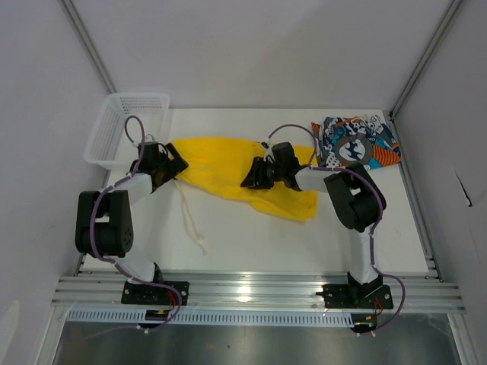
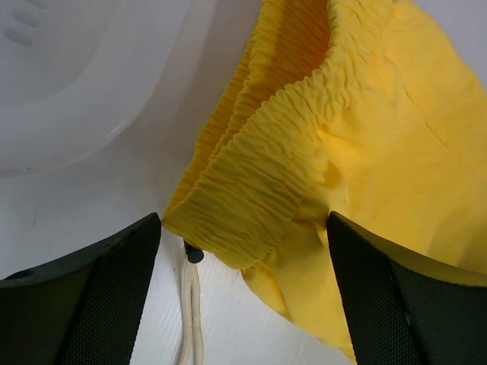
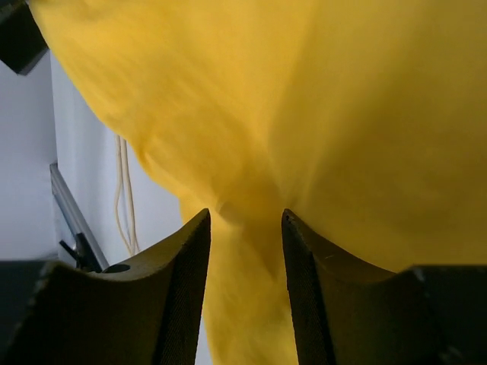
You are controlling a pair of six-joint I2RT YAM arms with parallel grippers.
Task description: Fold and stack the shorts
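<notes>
The yellow shorts (image 1: 221, 169) lie spread across the middle of the table, waistband to the left. Their white drawstring (image 1: 190, 217) trails toward the front. My left gripper (image 1: 176, 166) is open, and the gathered waistband corner (image 2: 251, 198) sits between its wide-apart jaws (image 2: 243, 228), next to the drawstring's end (image 2: 190, 319). My right gripper (image 1: 249, 179) is over the middle of the shorts. Its jaws are partly open around a bunched fold of yellow cloth (image 3: 245, 217). The printed shorts (image 1: 355, 141) lie crumpled at the back right, untouched.
A white mesh basket (image 1: 125, 128) stands at the back left, just behind my left gripper, and its rim shows in the left wrist view (image 2: 68, 84). Side walls close in the table on the left and right. A metal rail (image 1: 259, 289) runs along the front edge.
</notes>
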